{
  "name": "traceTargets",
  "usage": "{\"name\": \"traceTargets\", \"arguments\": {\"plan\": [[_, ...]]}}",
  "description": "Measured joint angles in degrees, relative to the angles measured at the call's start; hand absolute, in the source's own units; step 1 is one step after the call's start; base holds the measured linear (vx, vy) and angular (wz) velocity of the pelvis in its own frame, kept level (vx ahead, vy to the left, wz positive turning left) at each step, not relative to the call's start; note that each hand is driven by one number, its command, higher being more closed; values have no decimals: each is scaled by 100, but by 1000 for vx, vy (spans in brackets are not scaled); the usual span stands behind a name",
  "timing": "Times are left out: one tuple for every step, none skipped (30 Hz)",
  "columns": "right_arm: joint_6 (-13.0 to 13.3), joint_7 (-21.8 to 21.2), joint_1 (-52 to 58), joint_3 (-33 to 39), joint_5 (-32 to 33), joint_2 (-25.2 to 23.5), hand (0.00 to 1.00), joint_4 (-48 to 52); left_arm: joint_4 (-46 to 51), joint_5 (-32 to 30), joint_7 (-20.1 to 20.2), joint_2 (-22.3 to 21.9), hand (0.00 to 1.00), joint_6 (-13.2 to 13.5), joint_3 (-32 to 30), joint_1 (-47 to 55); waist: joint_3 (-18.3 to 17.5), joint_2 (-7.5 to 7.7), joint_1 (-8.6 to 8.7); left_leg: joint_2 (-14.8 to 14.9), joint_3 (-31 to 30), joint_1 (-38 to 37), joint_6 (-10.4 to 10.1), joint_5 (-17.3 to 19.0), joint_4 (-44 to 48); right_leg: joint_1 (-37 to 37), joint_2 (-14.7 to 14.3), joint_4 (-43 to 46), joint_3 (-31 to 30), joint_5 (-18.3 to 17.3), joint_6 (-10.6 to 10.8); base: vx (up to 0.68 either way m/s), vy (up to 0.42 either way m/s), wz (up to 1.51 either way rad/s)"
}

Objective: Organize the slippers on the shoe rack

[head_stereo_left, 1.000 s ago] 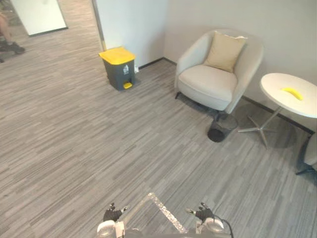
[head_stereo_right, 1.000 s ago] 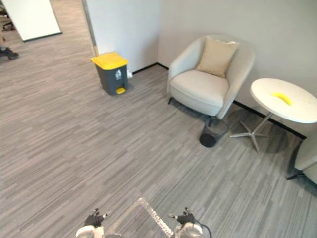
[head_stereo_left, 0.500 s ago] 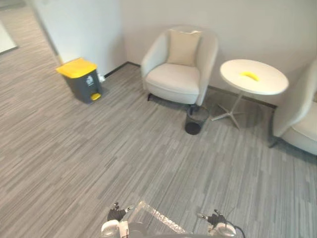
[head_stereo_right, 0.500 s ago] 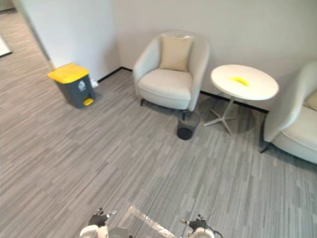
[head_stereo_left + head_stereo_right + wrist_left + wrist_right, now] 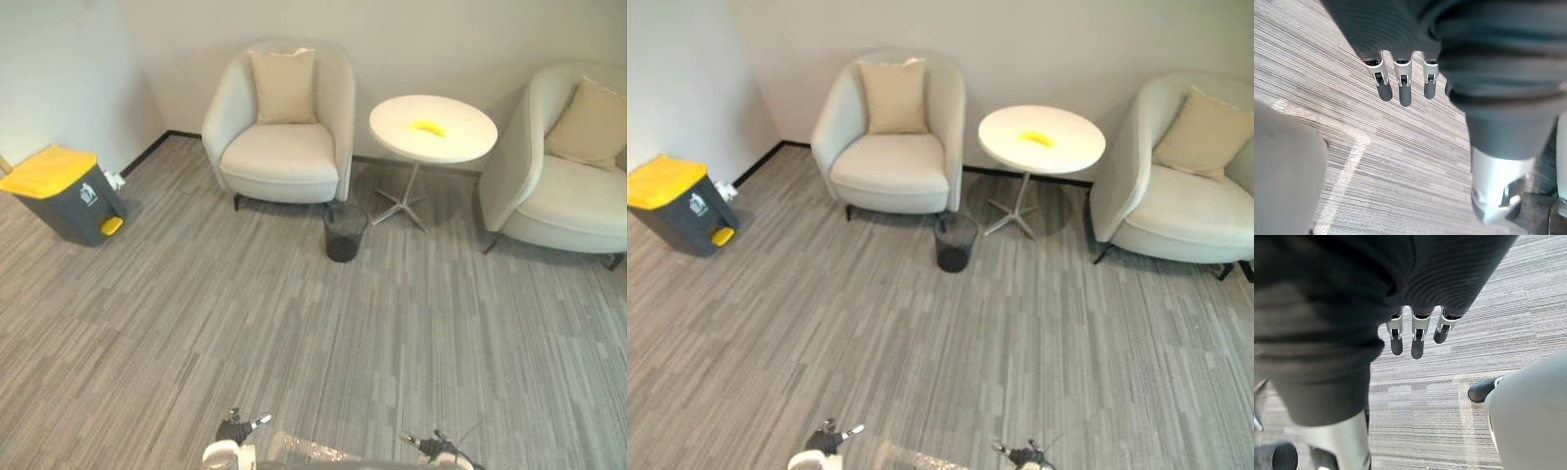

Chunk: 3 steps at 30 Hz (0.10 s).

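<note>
Down at the near edge of the grey striped carpet floor (image 5: 196,323), the left hand (image 5: 1393,29) and the right hand (image 5: 1449,269) hang well apart, the left fingers (image 5: 1405,93) and the right fingers (image 5: 1418,345) straight and relaxed above the carpet, holding nothing. Along the floor's far edge, against the white wall (image 5: 441,29), stands a cream tub armchair (image 5: 279,157) with a beige square cushion (image 5: 284,86) upright against its back. Just beside it a round white pedestal table (image 5: 465,142) carries a small yellow object (image 5: 428,126) near its middle, too small to identify. A dark mesh waste basket (image 5: 344,230) stands on the floor in front of the gap between armchair and table. A second cream armchair (image 5: 558,191) with a matching cushion (image 5: 591,122) sits at the far right corner, and a grey pedal bin with a yellow lid (image 5: 61,191) stands at the left edge
</note>
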State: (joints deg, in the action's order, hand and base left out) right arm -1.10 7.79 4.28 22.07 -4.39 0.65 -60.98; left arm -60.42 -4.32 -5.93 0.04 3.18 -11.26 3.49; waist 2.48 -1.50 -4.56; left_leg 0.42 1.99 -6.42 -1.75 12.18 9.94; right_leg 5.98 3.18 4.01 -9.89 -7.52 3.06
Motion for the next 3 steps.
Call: {"name": "traceTargets", "arguments": {"plan": [[1, -6, 38, 16, 17, 23, 0, -27, -3, -10, 0, -14, 0, -4, 1, 6, -18, -23, 18, 0, -23, -10, 0, 0, 2, 15, 0, -22, 1, 0, 0, 88, -67, -14], [1, 6, 37, 38, 40, 56, 0, -29, -4, -10, 0, -33, 0, -7, 2, 7, -32, -45, 41, 2, -37, -14, 0, 0, 18, 12, -1, -24, 2, 0, 0, 76, -58, -16], [1, 1, 38, 38, 41, 58, 0, -34, -8, -10, 0, -41, 0, -10, 3, 8, -43, -63, 63, 3, -49, -27, 0, 0, 30, 17, -3, -24, 2, 0, 0, 57, -44, -13]]}}
